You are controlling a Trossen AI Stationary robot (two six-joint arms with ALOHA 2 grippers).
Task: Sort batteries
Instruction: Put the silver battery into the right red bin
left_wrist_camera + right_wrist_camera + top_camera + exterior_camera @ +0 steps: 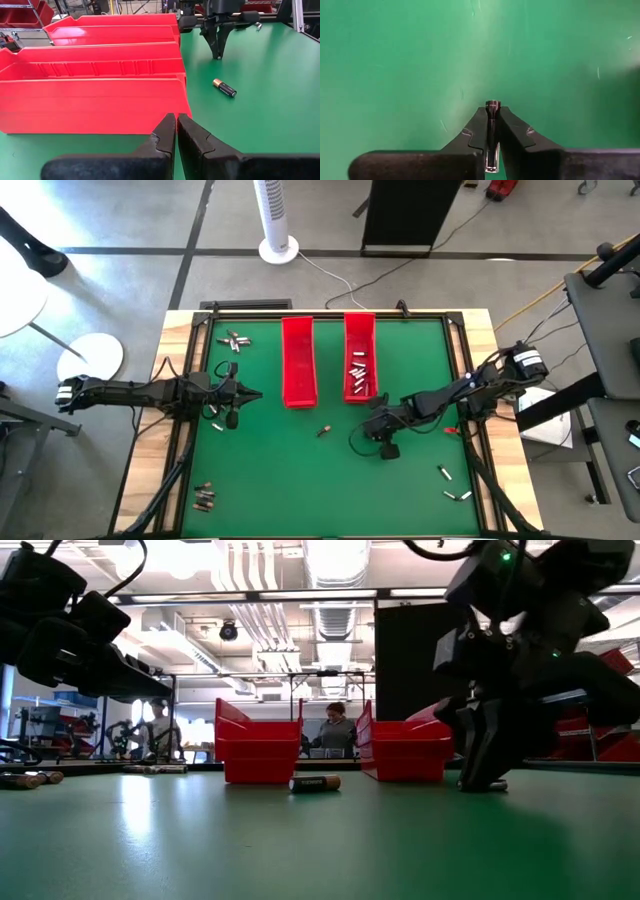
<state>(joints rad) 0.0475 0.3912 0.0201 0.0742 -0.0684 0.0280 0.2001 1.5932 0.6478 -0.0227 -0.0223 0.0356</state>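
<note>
With my right gripper [491, 131] pressed down on the green mat [300, 470], just in front of the right red tray [359, 330], I am at the pick-up step of sorting. My jaws have closed narrow around one silvery battery [491, 140], which lies lengthwise between the fingers, its end cap showing at the tips. In the low view the cell still rests on the mat, so the next move calls for a clean lift and a short carry to the fitting tray. That right tray already holds several pale cells; the left red tray [298, 360] looks bare inside. A dark battery [224, 87] lies loose mid-mat. My left gripper [177, 131] waits beside the left tray, jaws shut on nothing.
</note>
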